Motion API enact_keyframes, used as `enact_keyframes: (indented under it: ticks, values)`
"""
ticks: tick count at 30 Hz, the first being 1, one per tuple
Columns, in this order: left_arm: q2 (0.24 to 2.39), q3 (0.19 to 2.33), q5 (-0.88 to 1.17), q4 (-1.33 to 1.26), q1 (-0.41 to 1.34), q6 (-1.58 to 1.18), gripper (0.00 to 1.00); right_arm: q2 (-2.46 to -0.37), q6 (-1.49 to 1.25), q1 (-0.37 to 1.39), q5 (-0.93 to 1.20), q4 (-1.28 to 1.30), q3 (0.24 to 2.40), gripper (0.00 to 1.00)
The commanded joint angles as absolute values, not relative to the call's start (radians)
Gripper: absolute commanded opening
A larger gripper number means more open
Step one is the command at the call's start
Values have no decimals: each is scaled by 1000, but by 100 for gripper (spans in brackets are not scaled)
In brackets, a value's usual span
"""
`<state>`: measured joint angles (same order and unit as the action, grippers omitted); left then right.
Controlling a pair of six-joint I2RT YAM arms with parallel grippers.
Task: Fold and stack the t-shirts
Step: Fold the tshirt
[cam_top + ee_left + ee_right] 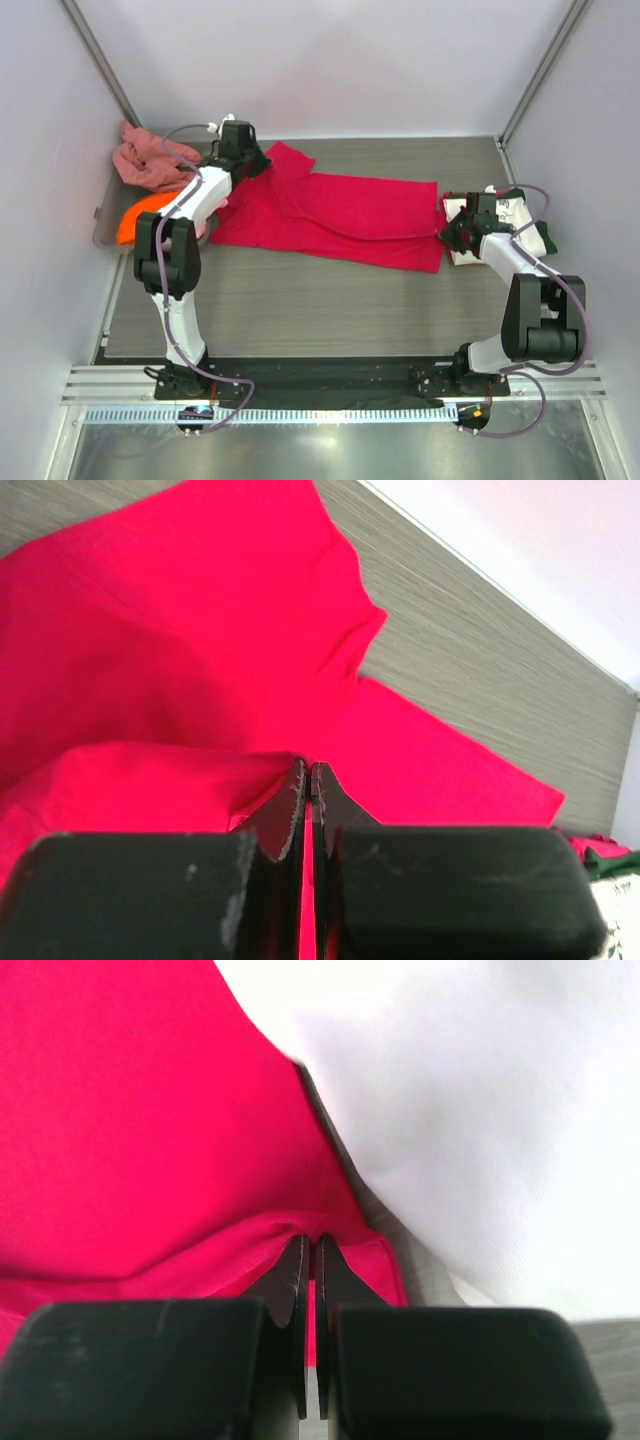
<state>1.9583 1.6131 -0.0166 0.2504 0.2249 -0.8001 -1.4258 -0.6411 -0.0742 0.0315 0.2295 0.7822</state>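
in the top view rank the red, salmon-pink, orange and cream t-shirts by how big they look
1. red t-shirt, by far the largest
2. salmon-pink t-shirt
3. orange t-shirt and cream t-shirt: both partly hidden, too close to rank

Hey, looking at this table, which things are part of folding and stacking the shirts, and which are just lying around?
Part of the job: red shirt, pinched by the left claw and the right claw; pink shirt; orange shirt; cream shirt.
Just lying about: grey bin; table.
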Motion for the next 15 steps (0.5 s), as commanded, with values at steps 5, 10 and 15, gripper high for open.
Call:
enact_keyframes:
  ticks: [5,10,15]
  values:
    - [2005,1707,-92,242,225,-793,0,-1491,-663,-71,35,166,882,1]
    - [1959,1646,-189,239,224,-807,0,-1519,-658,-55,37,164,896,2]
    - [1895,1603,-253,225,222,-808,0,-1585,-660,-49,46,161,911,2]
